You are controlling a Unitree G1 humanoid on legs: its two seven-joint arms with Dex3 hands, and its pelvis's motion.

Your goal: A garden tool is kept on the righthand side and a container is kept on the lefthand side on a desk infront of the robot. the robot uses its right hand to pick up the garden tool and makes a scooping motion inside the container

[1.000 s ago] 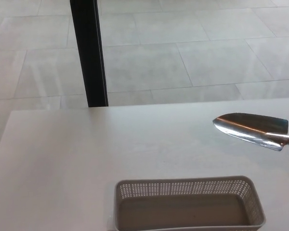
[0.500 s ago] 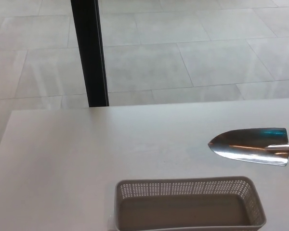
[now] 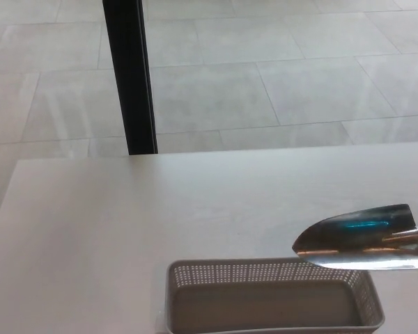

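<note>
Neither robot hand shows in the head view, so whether the right one is gripping the trowel's handle cannot be told; only the tool reaches in from the right edge. Nearest, at the bottom of the picture, the pale perforated basket point(image 3: 273, 296) sits on the white worktop point(image 3: 111, 229), its inside apparently bare. The shiny metal trowel blade point(image 3: 359, 238) hangs just over the basket's far right corner, tip pointing left, its lower edge overlapping the rim in the picture; whether metal touches plastic cannot be told. Over the past second the blade has dropped from well beyond the basket and slid left toward it, turning its hollow more toward the camera. That suggests the carry is nearly over and the scooping stroke inside the basket comes next, which would need the tip lowered past the far wall without knocking the light basket. Beyond the worktop's far edge lies a grey tiled floor point(image 3: 285, 83), with a black post point(image 3: 129, 76) standing at the far left.
</note>
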